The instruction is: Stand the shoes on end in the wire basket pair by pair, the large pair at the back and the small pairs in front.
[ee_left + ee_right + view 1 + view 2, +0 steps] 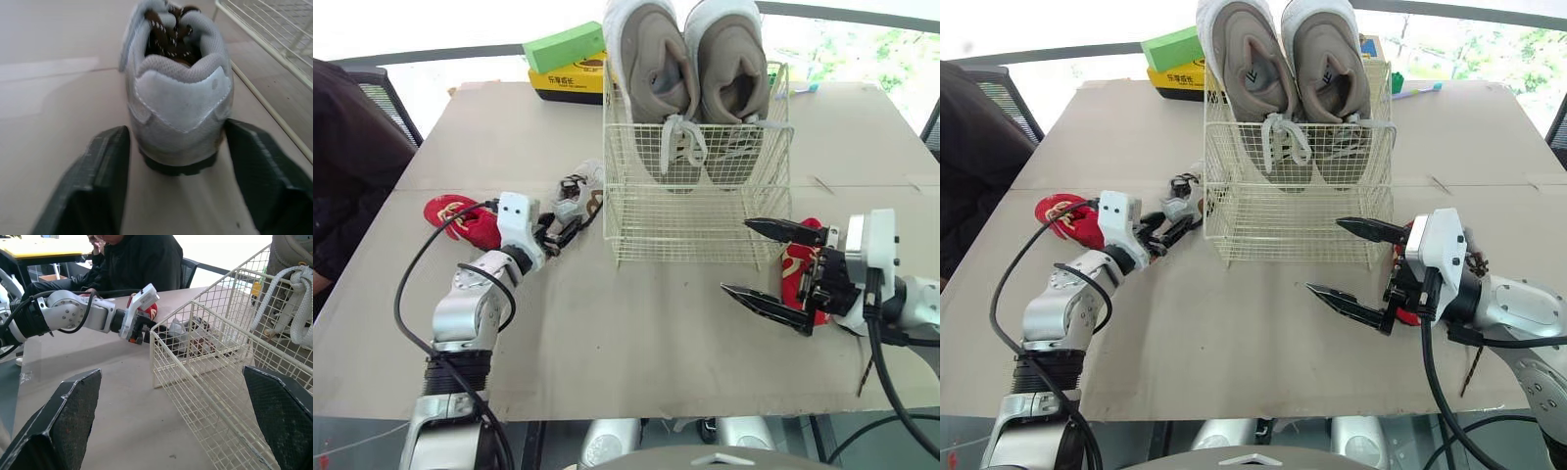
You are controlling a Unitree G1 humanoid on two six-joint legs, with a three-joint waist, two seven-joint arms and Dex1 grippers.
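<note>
Strong daylight comes from the windows [460,24] behind the desk [607,333], and they are blown out to white glare. The desk top is evenly bright, and shadows on it are faint and soft. In the right wrist view the sky behind the wire basket [205,382] is washed white. The grey shoe [178,112] casts a faint, soft shadow under its heel.

Wire basket [695,220]: cream-white mesh, open top, upright at mid-worktop.
Large pair [697,73]: grey-and-white lace-up trainers, stood on end side by side against the basket's back wall, heels up above the rim, white laces hanging.
Small grey shoe [576,201]: brown laces, dark sole, upright on the worktop just beside the basket's left wall.
Left red shoe [460,220]: small, patterned, lying well left of the basket.
Right red shoe [793,264]: small, partly hidden, near the basket's front right corner
</note>
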